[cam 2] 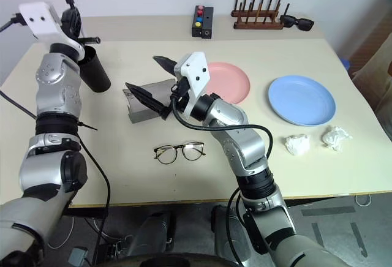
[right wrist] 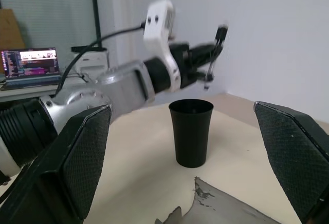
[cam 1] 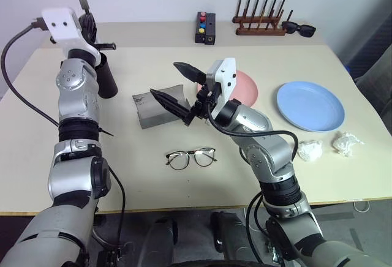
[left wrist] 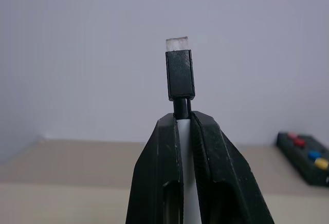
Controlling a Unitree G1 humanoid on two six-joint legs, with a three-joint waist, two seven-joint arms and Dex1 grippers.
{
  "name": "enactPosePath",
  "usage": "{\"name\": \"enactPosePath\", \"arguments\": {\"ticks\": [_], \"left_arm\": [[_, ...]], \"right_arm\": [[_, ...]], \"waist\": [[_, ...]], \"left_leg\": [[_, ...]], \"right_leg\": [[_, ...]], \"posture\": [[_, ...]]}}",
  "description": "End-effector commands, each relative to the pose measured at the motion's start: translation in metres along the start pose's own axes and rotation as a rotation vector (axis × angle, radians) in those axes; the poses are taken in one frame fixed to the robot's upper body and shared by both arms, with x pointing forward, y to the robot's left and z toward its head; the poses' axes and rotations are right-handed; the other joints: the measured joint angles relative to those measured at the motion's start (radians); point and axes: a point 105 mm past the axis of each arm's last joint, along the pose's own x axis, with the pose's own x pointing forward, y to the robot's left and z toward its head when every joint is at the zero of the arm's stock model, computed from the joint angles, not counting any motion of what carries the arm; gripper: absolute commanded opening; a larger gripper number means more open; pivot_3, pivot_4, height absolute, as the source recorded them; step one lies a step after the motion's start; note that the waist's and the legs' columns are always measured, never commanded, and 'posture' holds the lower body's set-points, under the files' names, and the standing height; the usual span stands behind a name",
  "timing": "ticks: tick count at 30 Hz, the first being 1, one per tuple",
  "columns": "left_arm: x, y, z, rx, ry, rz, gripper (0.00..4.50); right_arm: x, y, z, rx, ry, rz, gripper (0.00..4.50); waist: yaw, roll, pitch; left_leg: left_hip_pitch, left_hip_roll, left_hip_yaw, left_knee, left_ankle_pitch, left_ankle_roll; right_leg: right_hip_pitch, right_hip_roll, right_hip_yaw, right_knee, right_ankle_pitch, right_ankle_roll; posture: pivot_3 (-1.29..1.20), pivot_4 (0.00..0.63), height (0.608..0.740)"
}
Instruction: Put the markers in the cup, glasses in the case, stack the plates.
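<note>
Near edge: glasses [cam 1: 190,157] lie folded. Mid-table: right gripper [cam 1: 177,89], fingers apart and empty, hovers over the grey case [cam 1: 156,106]. Far left: left gripper [right wrist: 209,55] pinches a marker [left wrist: 179,75] above the cup [right wrist: 190,131]; misaligned release risks dropping it outside or tipping the cup.

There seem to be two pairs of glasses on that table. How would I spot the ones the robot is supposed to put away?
Start at the grey case in the middle of the table, then look toward the near edge. The glasses lie there alone, thin dark wire rims with clear lenses, unlike the chunky black sunglasses by the wooden rack at the far edge.
</note>
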Motion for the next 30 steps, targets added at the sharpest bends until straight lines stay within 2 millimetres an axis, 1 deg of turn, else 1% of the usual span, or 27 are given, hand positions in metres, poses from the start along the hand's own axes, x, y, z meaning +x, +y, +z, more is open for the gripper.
{"name": "enactPosePath", "arguments": {"ticks": [1,7,16,25,30], "left_arm": [[0.004,0.009,0.019,0.032,-0.08,0.02,0.02],[-0.001,0.019,0.003,0.042,-0.049,0.06,0.02],[-0.008,0.025,-0.005,0.085,-0.045,0.092,0.02],[-0.015,0.035,-0.01,0.12,-0.038,0.134,0.02],[-0.017,0.035,-0.013,0.111,-0.033,0.138,0.02]], "right_arm": [[0.005,0.004,0.022,-0.042,-0.071,0.02,4.5],[0.005,0.005,0.022,-0.045,-0.07,0.021,4.5],[0.006,0.006,0.022,-0.035,-0.074,0.024,4.5],[0.005,0.007,0.018,-0.026,-0.062,0.03,4.5],[0.004,0.008,0.017,-0.024,-0.06,0.03,4.5]], "waist": [[-0.002,0.0,0.0],[-0.007,0.0,0.0],[-0.007,0.0,0.0],[-0.007,0.0,0.0],[-0.007,0.0,0.0]], "left_leg": [[0.0,0.0,0.0,0.0,0.0,0.0],[0.0,0.0,0.0,0.0,0.0,0.0],[0.0,0.0,0.0,0.0,0.0,0.0],[0.0,0.0,0.0,0.0,0.0,0.0],[0.0,0.0,0.0,0.0,0.0,0.0]], "right_leg": [[0.0,0.0,0.0,0.0,0.0,0.0],[0.0,0.0,0.0,0.0,0.0,0.0],[0.0,0.0,0.0,0.0,0.0,0.0],[0.0,0.0,0.0,0.001,0.0,0.0],[0.0,0.0,0.0,0.001,0.0,0.0]], "posture": [[0.0,0.15,0.735],[0.0,0.15,0.735],[0.0,0.15,0.735],[0.0,0.15,0.735],[0.0,0.15,0.735]]}}
